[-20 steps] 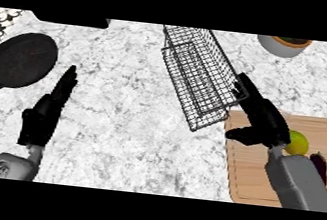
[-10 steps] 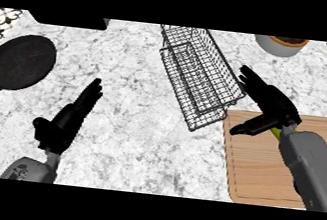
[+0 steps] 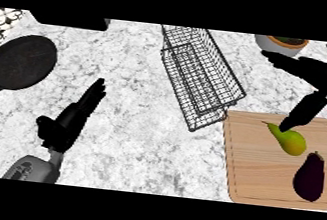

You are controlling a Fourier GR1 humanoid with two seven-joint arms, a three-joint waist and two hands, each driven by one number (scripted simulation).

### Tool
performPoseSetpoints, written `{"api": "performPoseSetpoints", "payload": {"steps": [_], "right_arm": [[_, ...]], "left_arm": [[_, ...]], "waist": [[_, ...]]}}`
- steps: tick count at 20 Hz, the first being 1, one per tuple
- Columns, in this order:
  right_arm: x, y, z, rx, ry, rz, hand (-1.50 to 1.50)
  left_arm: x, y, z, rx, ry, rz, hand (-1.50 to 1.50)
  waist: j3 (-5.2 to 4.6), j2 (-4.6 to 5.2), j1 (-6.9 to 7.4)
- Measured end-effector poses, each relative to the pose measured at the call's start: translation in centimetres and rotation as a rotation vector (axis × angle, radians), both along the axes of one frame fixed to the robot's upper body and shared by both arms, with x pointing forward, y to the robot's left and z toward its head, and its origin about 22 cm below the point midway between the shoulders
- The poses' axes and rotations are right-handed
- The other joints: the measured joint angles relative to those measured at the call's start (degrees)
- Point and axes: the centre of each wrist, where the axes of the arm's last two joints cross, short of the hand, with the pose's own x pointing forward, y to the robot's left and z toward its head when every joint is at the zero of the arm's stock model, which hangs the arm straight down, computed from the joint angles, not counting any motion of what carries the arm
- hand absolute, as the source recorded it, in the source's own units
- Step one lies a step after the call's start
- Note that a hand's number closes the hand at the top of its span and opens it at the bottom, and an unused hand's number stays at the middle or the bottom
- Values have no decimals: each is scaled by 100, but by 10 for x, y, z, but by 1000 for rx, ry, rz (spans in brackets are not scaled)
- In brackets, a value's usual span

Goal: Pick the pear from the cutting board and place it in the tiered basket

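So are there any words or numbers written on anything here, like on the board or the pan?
None: no words, numbers or labels can be read on anything.
The cutting board is plain wood.
The pan is plain black.
The tiered basket is bare wire.
The pear and the eggplant carry no stickers.
The tiles at the top corners show a pattern, not letters.

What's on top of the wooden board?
On the cutting board lie a yellow-green pear and a dark purple eggplant. The right hand hangs above the pear's stem end; nothing on the board is covered.
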Motion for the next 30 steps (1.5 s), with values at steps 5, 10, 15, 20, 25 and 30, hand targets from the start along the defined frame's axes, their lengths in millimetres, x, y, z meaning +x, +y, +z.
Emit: {"api": "performPoseSetpoints", "payload": {"steps": [5, 10, 15, 20, 25, 30], "right_arm": [[3, 10, 41, -352, 58, 164, -150], [-1, 22, 52, -503, 122, 270, -150], [-4, 31, 49, -554, 135, 277, -150], [-10, 33, 35, -588, 98, 209, -150], [-16, 30, 3, -701, 111, 173, -150], [-17, 29, -16, -718, 159, 160, -150]], "left_arm": [[0, -4, -4, -3, 0, -15, 0], [0, -5, -7, -3, 9, 1, 0], [-1, 3, -9, -6, -2, 14, 0], [0, 2, -9, -7, 0, 10, 0], [3, -6, -5, -2, -6, 7, 0], [8, -3, -6, -6, 1, 6, 0]], "waist": [[3, 11, 42], [11, -2, -44], [15, -6, -77], [18, -6, -86], [20, 3, -68], [20, 3, -79]]}}
